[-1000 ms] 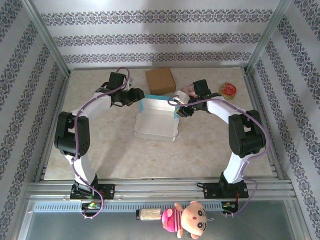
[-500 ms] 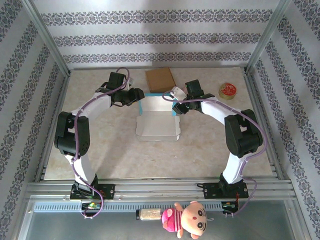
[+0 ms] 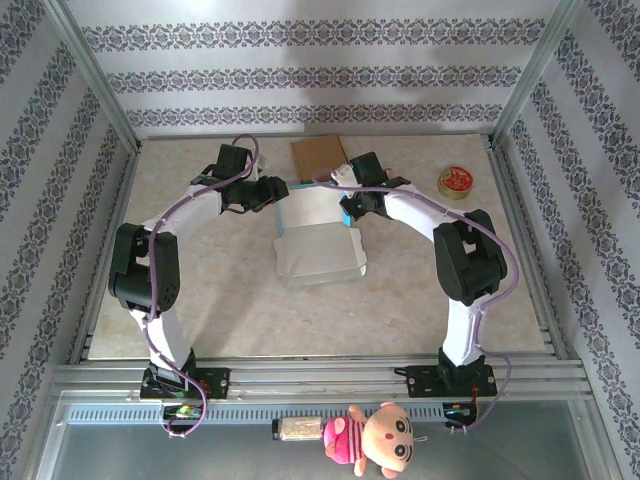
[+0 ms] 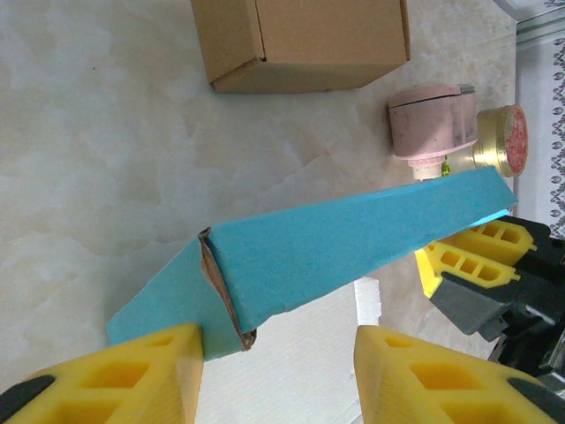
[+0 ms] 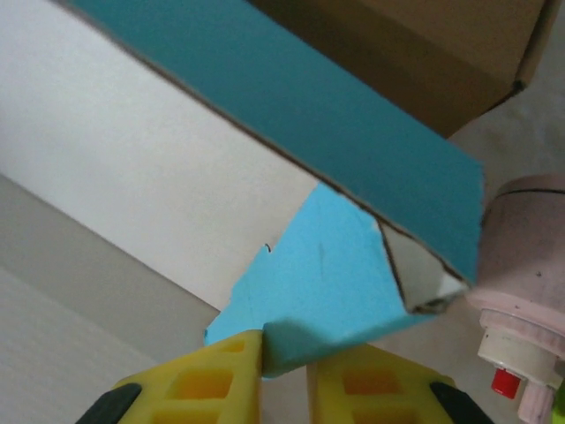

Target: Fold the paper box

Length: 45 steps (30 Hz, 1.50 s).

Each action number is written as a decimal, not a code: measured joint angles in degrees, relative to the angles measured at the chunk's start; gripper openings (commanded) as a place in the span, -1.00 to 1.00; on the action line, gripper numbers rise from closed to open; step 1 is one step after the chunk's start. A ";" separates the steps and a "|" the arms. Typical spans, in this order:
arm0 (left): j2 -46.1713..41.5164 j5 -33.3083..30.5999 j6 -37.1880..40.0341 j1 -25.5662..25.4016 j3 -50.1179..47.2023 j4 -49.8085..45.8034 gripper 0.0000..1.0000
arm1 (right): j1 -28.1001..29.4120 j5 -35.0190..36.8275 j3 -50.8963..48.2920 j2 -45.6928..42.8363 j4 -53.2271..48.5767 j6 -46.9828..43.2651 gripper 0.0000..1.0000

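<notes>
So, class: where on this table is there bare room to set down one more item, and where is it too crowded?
Free: the near table between the paper box and the arm bases; also the far-left corner beside the left arm. Crowded: the far middle, where left gripper, right gripper and brown carton meet the box's raised flap.

The paper box (image 3: 318, 250) is a cardboard carton, white inside and teal-blue outside, half-formed and open on top. It lies on the table (image 3: 240, 310) about midway between the left and right edges, nearer the far edge than the near one. Its near part is a shallow white tray lying flat. The long far wall stands raised and tilted, its blue face outward. At each end of that wall a blue corner flap is bent round. The right-end flap is nipped between the fingers of the right pincer (image 5: 284, 353).
</notes>
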 measured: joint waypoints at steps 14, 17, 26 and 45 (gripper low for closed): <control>0.00 -0.39 -0.02 0.24 -0.33 0.00 -0.04 | 2.10 6.16 8.24 5.33 -6.56 25.62 -0.60; 0.00 -0.39 -0.02 0.24 -0.33 0.02 -0.05 | 2.29 6.16 8.09 6.88 -5.62 29.64 -0.61; 0.00 -0.44 -0.02 0.33 -0.46 0.22 -0.04 | 2.45 6.12 8.04 8.74 -3.82 33.68 -0.88; -15.78 -4.66 0.74 0.33 -8.33 -1.66 0.81 | 4.46 3.85 11.04 7.80 -19.96 8.76 -1.00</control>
